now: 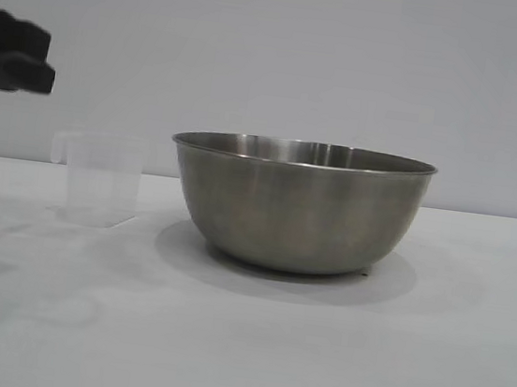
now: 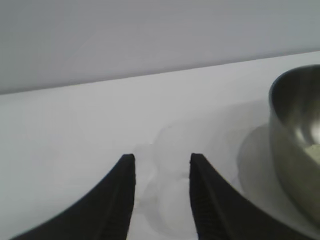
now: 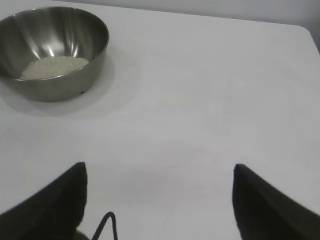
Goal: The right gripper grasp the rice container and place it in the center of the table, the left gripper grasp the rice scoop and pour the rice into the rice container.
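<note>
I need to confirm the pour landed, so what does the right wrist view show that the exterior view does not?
Only the right wrist view shows the rice lying inside the rice container, plus the open, empty right gripper. Only the exterior view shows the rice scoop standing upright on the table, apart from the bowl, with the left gripper above it. Both show the bowl on the white table.

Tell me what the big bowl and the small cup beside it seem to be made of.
The rice container looks like stainless steel with a brushed finish: grey sides with a dull sheen and soft reflections inside. The rice scoop looks like translucent plastic, probably thin: the wall behind shows faintly through it, and it has a moulded side handle near the rim.
</note>
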Available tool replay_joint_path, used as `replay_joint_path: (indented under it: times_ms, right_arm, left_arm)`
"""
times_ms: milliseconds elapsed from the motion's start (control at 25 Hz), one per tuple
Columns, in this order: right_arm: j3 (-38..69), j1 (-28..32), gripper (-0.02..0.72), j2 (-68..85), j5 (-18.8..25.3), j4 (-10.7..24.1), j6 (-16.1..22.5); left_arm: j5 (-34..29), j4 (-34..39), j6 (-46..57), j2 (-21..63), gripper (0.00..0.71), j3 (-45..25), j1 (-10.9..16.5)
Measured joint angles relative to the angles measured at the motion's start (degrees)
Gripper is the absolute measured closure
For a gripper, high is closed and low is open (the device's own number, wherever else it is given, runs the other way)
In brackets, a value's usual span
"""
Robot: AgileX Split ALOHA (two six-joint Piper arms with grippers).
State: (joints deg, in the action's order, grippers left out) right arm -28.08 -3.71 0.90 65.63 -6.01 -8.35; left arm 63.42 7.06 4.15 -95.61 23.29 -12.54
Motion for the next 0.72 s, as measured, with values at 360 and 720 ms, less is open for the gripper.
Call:
replay_joint_path:
  times_ms: [360, 720]
  right_arm:
    - [0.0, 0.0, 0.137, 0.0, 0.0, 0.0, 0.0]
    - [0.0, 0.0, 0.137, 0.0, 0.0, 0.0, 0.0]
  left_arm:
    - [-26.8, 6.3, 0.2, 5.6, 0.496, 12.0, 0.0]
    - [-53.3, 10.0, 0.2, 19.2, 0.496, 18.0, 0.0]
